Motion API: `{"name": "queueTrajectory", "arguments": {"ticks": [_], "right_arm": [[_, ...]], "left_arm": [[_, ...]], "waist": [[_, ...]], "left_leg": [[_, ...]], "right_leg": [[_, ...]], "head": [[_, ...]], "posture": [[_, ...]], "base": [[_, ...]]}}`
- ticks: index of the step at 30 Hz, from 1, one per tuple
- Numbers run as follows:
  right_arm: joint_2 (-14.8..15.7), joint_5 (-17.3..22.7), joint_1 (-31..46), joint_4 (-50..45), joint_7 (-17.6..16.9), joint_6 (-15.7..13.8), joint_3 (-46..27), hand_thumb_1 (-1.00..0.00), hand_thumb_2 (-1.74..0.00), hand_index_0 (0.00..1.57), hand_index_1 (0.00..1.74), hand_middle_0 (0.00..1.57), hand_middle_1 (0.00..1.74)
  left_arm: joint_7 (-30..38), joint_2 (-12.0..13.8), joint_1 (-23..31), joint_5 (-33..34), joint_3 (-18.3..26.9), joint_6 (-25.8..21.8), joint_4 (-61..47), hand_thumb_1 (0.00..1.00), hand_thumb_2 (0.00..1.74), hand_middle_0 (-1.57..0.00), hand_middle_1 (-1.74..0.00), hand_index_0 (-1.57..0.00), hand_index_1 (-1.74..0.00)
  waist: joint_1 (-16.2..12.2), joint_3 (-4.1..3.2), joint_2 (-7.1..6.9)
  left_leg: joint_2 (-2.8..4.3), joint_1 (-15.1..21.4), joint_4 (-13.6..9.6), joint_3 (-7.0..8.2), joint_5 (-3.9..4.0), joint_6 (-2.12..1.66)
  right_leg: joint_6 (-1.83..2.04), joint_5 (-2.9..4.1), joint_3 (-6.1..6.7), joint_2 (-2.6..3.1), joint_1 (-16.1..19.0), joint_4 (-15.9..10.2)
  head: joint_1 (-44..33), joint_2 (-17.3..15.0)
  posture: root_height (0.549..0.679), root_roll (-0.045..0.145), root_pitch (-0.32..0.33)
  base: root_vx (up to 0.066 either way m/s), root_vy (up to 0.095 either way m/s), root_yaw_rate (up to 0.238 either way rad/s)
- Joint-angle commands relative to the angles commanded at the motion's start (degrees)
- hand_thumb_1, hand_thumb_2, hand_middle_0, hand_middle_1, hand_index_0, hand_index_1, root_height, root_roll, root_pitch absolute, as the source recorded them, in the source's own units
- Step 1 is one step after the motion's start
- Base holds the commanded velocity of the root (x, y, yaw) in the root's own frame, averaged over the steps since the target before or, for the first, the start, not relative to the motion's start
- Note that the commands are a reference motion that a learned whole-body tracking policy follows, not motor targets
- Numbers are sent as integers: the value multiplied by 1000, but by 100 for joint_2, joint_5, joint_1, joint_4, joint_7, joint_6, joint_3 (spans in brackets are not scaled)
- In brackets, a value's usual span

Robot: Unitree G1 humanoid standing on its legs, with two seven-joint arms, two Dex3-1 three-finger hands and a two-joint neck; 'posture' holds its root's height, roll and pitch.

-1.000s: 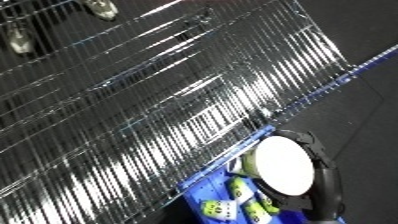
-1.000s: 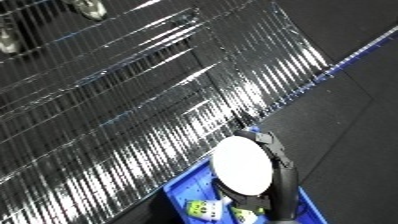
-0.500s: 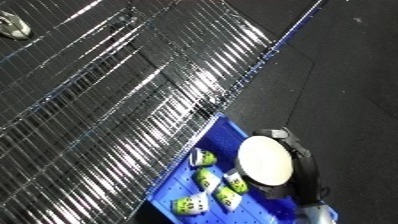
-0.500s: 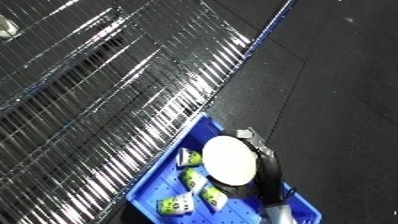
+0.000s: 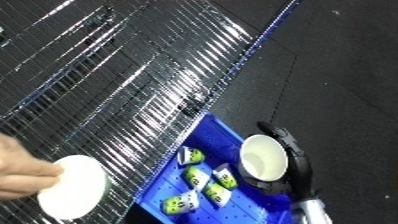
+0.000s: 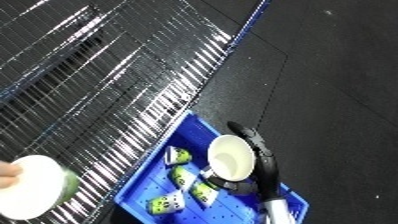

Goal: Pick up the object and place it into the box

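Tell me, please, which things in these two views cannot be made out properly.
- Right hand: the white bowl it holds covers its palm and most fingers in both views.
- Left hand: in neither view.
- Blue bin: its near end is cut off by the lower edge.
- Small green-and-white packs in the bin: too blurred to identify.
- Second white bowl, held by a person's hand: cut by the lower left edge in the right eye view.

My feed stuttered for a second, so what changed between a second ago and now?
The camera swung, bringing more of the blue bin into view. A person's hand has come in at the left holding a second white bowl over the wire shelf. The right hand still holds its white bowl over the bin; the green-and-white packets lie as before.
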Motion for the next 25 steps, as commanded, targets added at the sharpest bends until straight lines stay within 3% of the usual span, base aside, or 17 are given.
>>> {"name": "queueTrajectory", "arguments": {"ticks": [4, 8, 16, 20, 25], "right_arm": [[2, -66, -64, -9, -123, 22, 14, 0, 0, 0, 0, 0, 0], [58, -82, -45, -82, -189, 58, 36, 0, 0, 0, 0, 0, 0], [118, -463, -4, -376, 154, 16, 135, 0, 0, 0, 0, 0, 0], [115, -789, -100, -737, 316, 173, 309, 0, 0, 0, 0, 0, 0], [88, -879, -314, -1044, 538, 403, 524, 0, 0, 0, 0, 0, 0]], "left_arm": [[55, -7, -50, -10, -11, -14, 1, 1000, 1740, -1570, -1740, -1570, -1740], [54, -15, -60, -5, -16, -10, -2, 1000, 1740, -1570, -1740, -1570, -1740], [62, -22, -41, 5, -9, 44, -72, 1000, 1740, -1570, -1740, -1570, -1740], [95, -8, -82, 33, -20, 92, -110, 1000, 1740, -1570, -1740, -1570, -1740], [111, 6, -128, 86, -13, 169, -101, 1000, 1740, -1570, -1740, -1570, -1740]], "waist": [[18, 0, 13], [31, 0, -4], [99, 0, -83], [188, 0, -149], [314, 0, -212]], "left_leg": [[-17, -15, -71, 17, 41, -4], [-20, -61, -31, 8, 24, 2], [-14, -23, 62, -33, -37, 24], [-15, -30, 70, -84, -24, 30], [-5, -86, 129, -160, -8, 25]], "right_leg": [[22, 59, -5, -14, -20, -94], [22, 73, -4, -24, -42, -81], [14, 38, -37, -63, 57, -37], [13, 32, -81, -63, 86, -23], [9, 16, -143, -74, 95, 49]], "head": [[-123, -47], [-217, -141], [-797, -330], [-1126, -428], [-1415, -590]], "posture": [[649, 99, 113], [649, 98, 116], [649, 96, 100], [649, 92, 95], [648, 87, 89]], "base": [[-16, 31, -6], [-1, 17, -8], [20, 8, 34], [-3, -33, 94], [3, -39, 74]]}}
